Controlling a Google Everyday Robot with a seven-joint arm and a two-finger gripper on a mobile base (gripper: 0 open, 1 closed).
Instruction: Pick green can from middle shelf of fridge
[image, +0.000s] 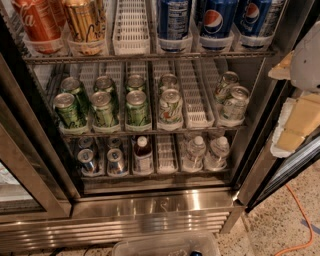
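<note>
gripper (297, 120) sits at the far right edge of view, beige and white parts just outside the fridge (150, 212) door frame, level with the middle shelf (200, 131); it's fully open, and it's touching no can. the green can (136, 107) stands upright at the front of the third lane from the left on that shelf, well apart from the gripper: dark green body, lighter yellow-green markings, silver rim, pull-tab up. two more dark green front cans (103, 109) (67, 111) fill the lanes to its left, and each of the three lanes has another green can behind (106, 85). the next lane right holds a paler white-and-green can (170, 106) with one more behind it. then a white slotted lane tray (192, 95) with its floor showing. the rightmost lane holds two silver-white cans (235, 102), tilted slightly, nearest the gripper. the rack above has a red can (37, 22), a gold can (82, 22) and blue pepsi cans (215, 20), all in lane trays. the rack below has silver cans (87, 160) at left, a small white-capped bottle (143, 155) in the middle and clear bottles (195, 150) at right. the fridge base is stainless steel. a clear plastic bin (167, 245) sits at the bottom edge of view, with an orange cable (295, 220) on the floor to the right.
</note>
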